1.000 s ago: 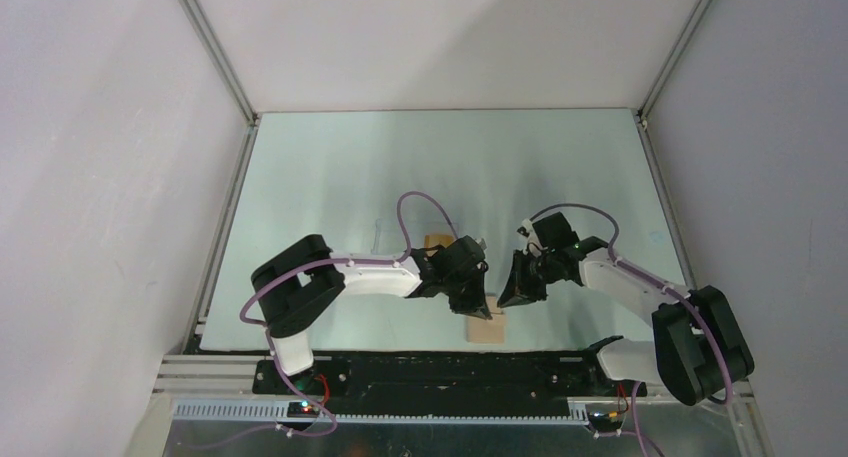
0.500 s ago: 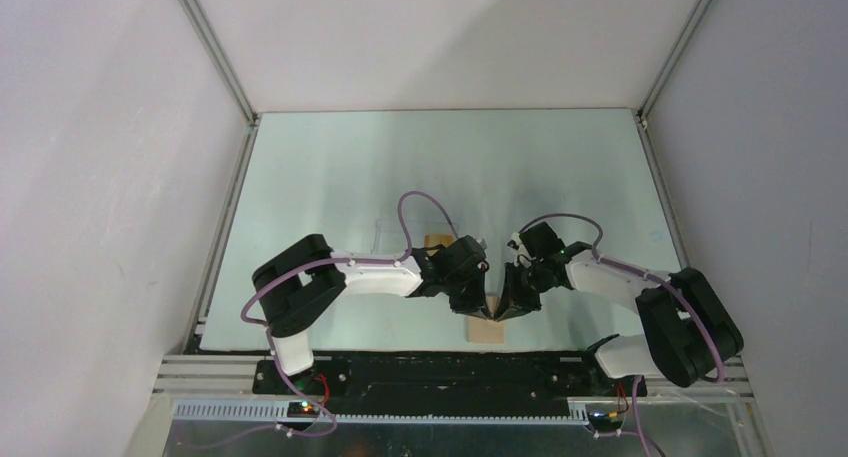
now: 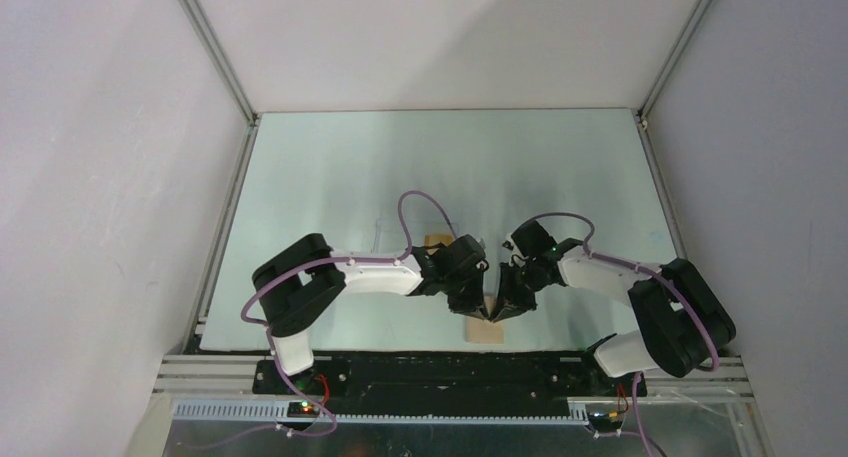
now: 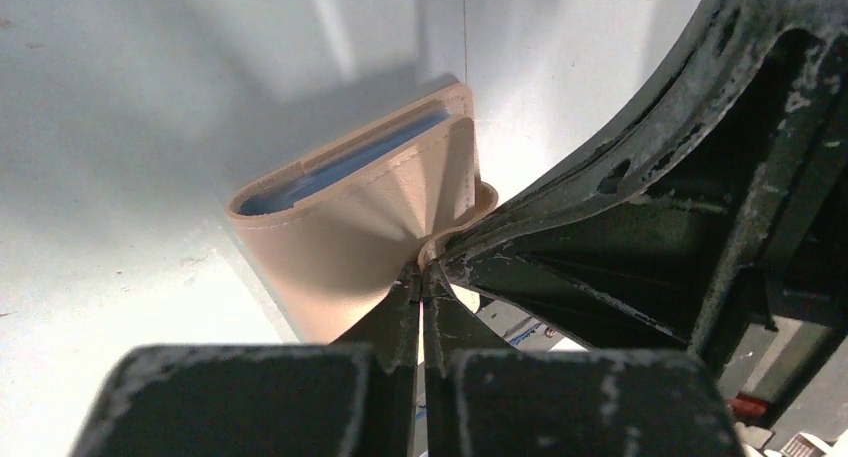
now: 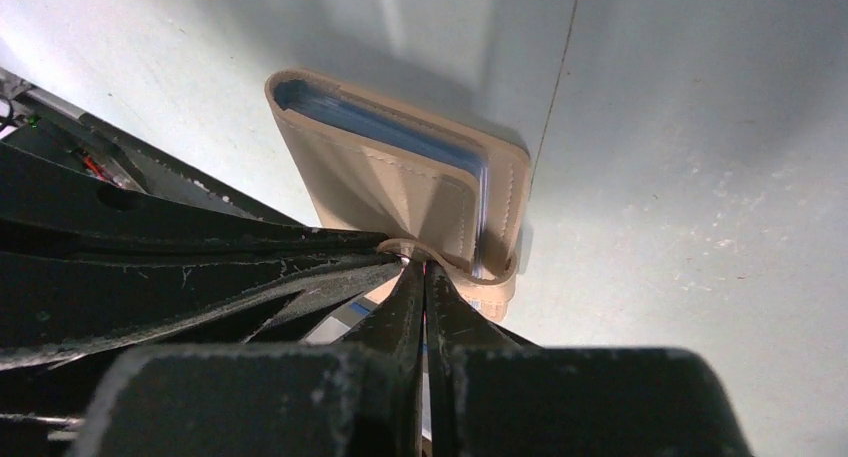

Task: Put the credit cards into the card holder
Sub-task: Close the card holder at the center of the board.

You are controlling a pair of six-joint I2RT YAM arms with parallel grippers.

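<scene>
Tan card holder (image 4: 340, 227), snap tab (image 4: 440, 192) tight in left fingers (image 4: 392, 322) and right fingers (image 5: 400, 309).

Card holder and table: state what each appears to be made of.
Card holder: tan leather or leather-look material, matte, with stitched edges and soft creases; blue lining, fabric or plastic, unclear. Table: hard, smooth pale surface, faintly scuffed, softly reflective.

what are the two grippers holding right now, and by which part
Both the left gripper and the right gripper are shut on the tan card holder, pinching its snap tab.
</scene>
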